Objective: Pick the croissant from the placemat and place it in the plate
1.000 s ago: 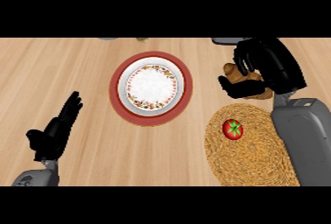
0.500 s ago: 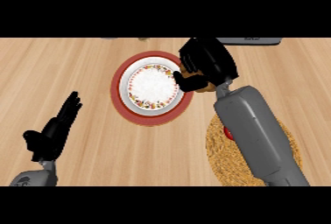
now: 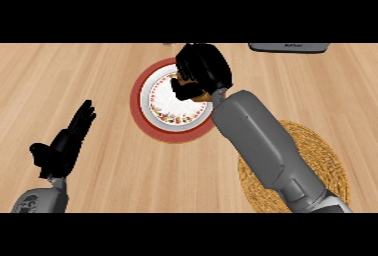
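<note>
The plate (image 3: 159,107) is lying left of the placemat (image 3: 325,160) on the counter (image 3: 96,70). The right hand (image 3: 203,67) is hanging over the plate; the left hand (image 3: 66,142) is resting well left.

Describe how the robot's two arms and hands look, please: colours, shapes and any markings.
Both forearms are smooth grey shells with rounded edges. The right forearm is long and bulky, with a raised rectangular panel near its lower end. Only a short piece of the left forearm shows, bearing a round marking. The left hand and right hand are glossy black. No cables show.
</note>
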Controlling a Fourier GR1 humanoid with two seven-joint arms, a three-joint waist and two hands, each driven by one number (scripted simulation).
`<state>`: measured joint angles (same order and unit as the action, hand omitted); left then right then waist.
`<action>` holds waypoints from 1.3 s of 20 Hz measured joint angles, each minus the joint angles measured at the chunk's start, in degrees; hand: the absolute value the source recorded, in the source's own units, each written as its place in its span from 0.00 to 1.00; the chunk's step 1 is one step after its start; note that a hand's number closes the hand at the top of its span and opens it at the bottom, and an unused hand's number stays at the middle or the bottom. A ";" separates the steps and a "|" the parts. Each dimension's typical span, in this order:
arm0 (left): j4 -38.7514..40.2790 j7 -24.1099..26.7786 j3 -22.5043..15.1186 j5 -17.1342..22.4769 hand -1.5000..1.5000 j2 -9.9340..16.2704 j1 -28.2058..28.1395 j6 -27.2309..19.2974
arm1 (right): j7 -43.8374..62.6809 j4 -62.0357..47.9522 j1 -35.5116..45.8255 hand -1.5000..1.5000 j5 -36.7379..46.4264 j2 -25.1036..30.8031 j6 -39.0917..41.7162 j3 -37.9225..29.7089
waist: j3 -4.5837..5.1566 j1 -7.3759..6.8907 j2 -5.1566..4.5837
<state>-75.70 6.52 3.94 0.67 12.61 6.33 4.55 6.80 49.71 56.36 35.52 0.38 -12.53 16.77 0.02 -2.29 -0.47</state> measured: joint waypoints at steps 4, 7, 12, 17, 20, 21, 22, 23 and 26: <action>0.68 0.79 -0.66 -0.57 0.50 -0.97 0.14 -0.18 | 2.21 -5.68 2.12 0.00 -6.68 -0.23 -6.69 2.62 | -0.01 -0.66 -0.13; 1.32 1.70 -0.30 -0.65 0.50 -0.75 0.03 0.09 | 2.79 -10.17 3.48 0.00 -11.13 -0.30 -9.64 5.00 | 0.00 -0.83 -0.18; 1.90 1.18 -0.56 -1.38 0.50 -1.25 1.48 -0.51 | 1.36 -13.44 4.74 0.00 -19.93 -0.36 -13.48 6.28 | -0.02 -0.99 -0.27; 1.67 1.64 -0.15 -1.26 0.50 -0.92 0.45 -0.21 | -4.98 -13.11 3.65 0.00 -27.96 -0.37 -17.53 1.46 | -0.05 -0.67 -0.26; 0.59 1.43 -0.17 -1.20 0.50 -0.98 -0.66 -0.23 | -9.31 -12.91 2.76 0.00 -32.72 0.12 -15.75 -3.91 | -0.08 -0.01 -0.15; 0.66 1.36 0.07 -1.12 0.50 -0.82 -0.68 -0.19 | -11.12 -12.86 1.85 0.00 -34.24 0.29 -14.80 -5.50 | -0.08 0.25 -0.12; 0.08 1.14 0.04 -1.11 0.50 -0.89 -1.02 -0.29 | -12.98 -12.85 1.00 0.00 -35.78 0.79 -13.52 -7.13 | -0.09 0.40 -0.09; -0.08 0.97 0.27 -0.92 0.50 -0.62 -1.11 -0.06 | -14.86 -12.89 0.12 0.00 -37.31 1.87 -11.51 -8.71 | -0.09 0.57 -0.08; -0.41 0.91 0.81 -0.53 0.50 -0.42 -1.25 0.16 | -20.33 -14.25 -1.86 0.00 -40.45 4.81 -6.22 -12.57 | -0.08 0.91 -0.03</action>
<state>-76.11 7.43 4.75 0.15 12.20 5.08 4.71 -13.53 35.46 54.50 -4.93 5.19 -18.75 4.20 -0.06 -1.38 -0.50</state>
